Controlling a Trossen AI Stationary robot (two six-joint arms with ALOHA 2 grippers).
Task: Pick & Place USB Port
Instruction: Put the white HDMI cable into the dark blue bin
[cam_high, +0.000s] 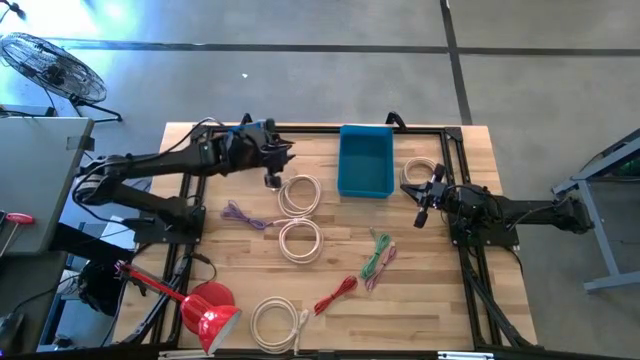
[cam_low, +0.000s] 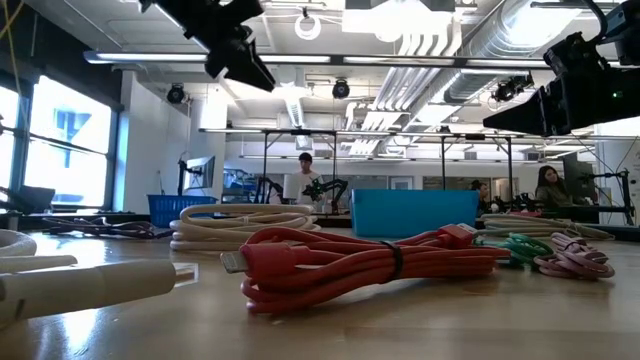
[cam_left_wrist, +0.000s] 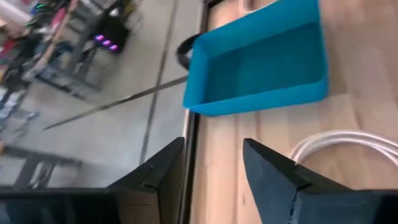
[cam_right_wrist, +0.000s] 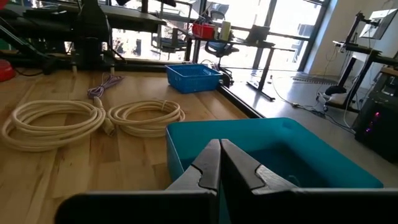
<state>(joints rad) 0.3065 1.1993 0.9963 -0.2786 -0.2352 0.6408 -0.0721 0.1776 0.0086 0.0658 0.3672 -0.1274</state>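
Several coiled USB cables lie on the wooden table: cream coils (cam_high: 300, 193) (cam_high: 300, 240) (cam_high: 275, 322) (cam_high: 420, 172), a purple one (cam_high: 245, 215), a green one (cam_high: 378, 250), a pink one (cam_high: 380, 272) and a red one (cam_high: 335, 295). A cream cable's plug lies nearest in the low view. A blue bin (cam_high: 365, 160) stands at the far middle. My left gripper (cam_high: 272, 170) (cam_left_wrist: 214, 162) hovers open, left of the bin and above a cream coil (cam_left_wrist: 348, 140). My right gripper (cam_high: 425, 197) (cam_right_wrist: 219, 162) is shut, raised to the right of the bin (cam_right_wrist: 280, 155).
A red funnel-shaped object (cam_high: 210, 310) lies at the near left corner. A black frame (cam_high: 455, 160) borders the table's far and side edges. The bin's inside (cam_left_wrist: 261, 62) holds nothing. Bare wood (cam_high: 430, 300) shows at the near right. People sit in the room behind (cam_low: 305, 175).
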